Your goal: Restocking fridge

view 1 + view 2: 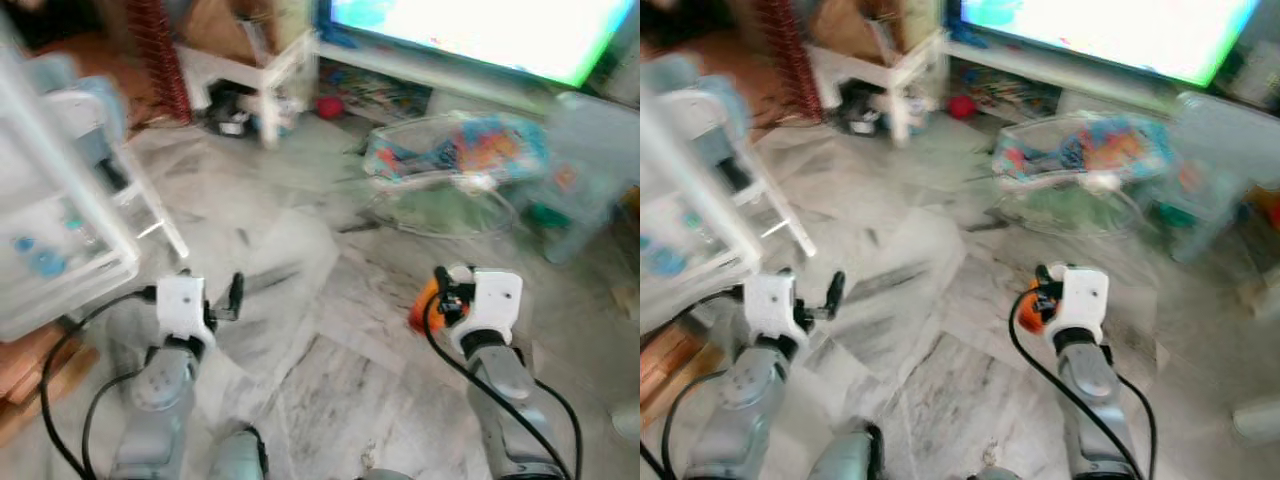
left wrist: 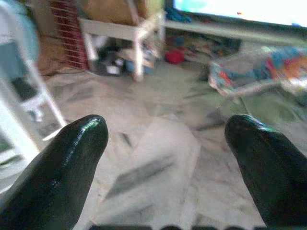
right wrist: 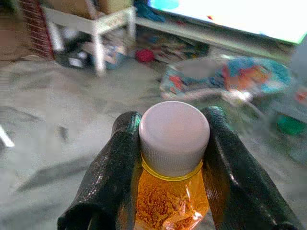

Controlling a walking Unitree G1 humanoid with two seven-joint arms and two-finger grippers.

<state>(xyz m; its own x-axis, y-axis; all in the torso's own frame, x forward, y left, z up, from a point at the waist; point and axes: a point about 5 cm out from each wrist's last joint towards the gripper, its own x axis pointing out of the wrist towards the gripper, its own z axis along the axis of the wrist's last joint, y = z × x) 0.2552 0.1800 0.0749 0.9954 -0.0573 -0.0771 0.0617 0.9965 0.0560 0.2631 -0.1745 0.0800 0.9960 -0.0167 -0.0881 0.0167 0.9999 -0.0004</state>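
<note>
Risk of slip: right gripper [image 3: 172, 163] clamped just under white cap of small orange bottle [image 3: 171, 201]; left gripper [image 2: 165, 143] open, empty.

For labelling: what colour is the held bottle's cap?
White cap on the orange bottle; clearest in right wrist view.

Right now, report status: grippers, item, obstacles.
Right gripper jaws shut on orange bottle, white cap. Left gripper open, empty. Baby bouncer on floor ahead-right.
</note>
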